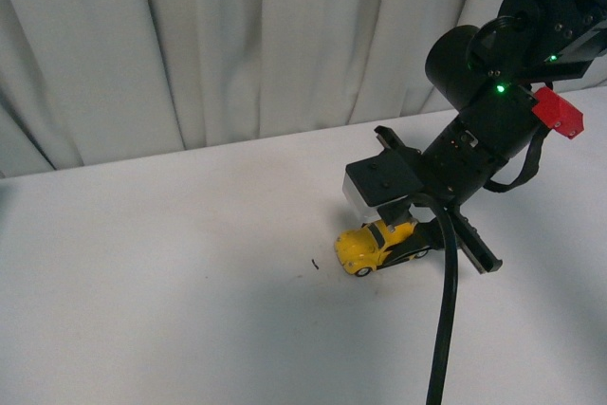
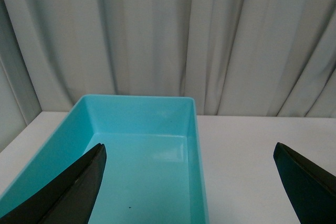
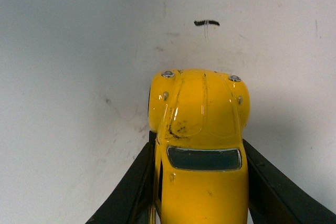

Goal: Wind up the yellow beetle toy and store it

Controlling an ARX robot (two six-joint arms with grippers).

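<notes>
Right pincer [image 3: 198, 148] clamped the yellow beetle toy [image 1: 372, 246] by its flanks, right of centre in the front view, wheels seemingly on the tabletop [image 1: 171, 282], likely so dragging could wind it.

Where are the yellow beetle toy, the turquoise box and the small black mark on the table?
yellow beetle toy [image 3: 191, 106], right wrist view, on its hood.
turquoise box [image 2: 139, 116], left wrist view, on its far inner wall.
black mark [image 3: 206, 23], right wrist view, on its middle.

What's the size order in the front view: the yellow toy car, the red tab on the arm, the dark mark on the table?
1. yellow beetle toy
2. red tab, smaller, though at a different depth
3. dark mark, tiny
</notes>
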